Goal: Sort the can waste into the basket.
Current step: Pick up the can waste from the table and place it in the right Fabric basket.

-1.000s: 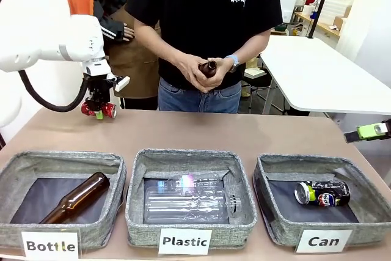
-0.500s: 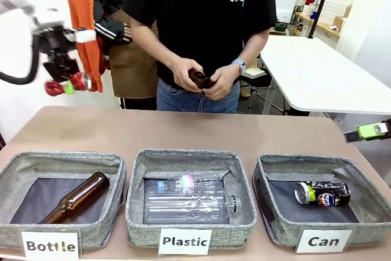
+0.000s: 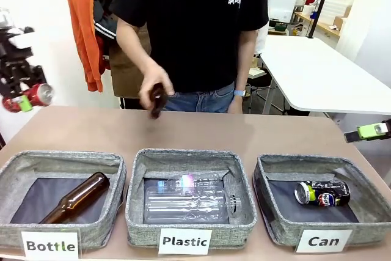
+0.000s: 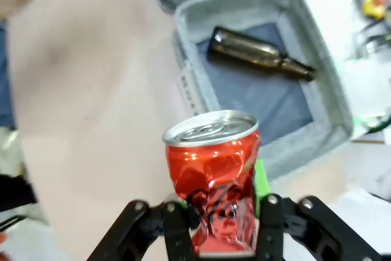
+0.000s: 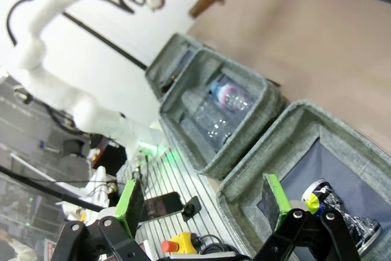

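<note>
One crushed red can (image 4: 214, 181) — clamped between left claw (image 4: 215, 227) fingers

Left gripper (image 3: 23, 97) motion-blurred at front view's left edge, arm cut off. Crushed red can (image 4: 214, 184) base hidden between jaws. Person's hand (image 3: 154, 91) and brown bottle (image 3: 157, 101) blurred. Black can (image 5: 342, 221) partly behind right gripper's finger.

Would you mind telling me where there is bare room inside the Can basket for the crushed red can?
The Can basket has bare dark floor left of and in front of the black can, which lies toward its back right. The crushed red can sits in the left pincer, far off.
</note>
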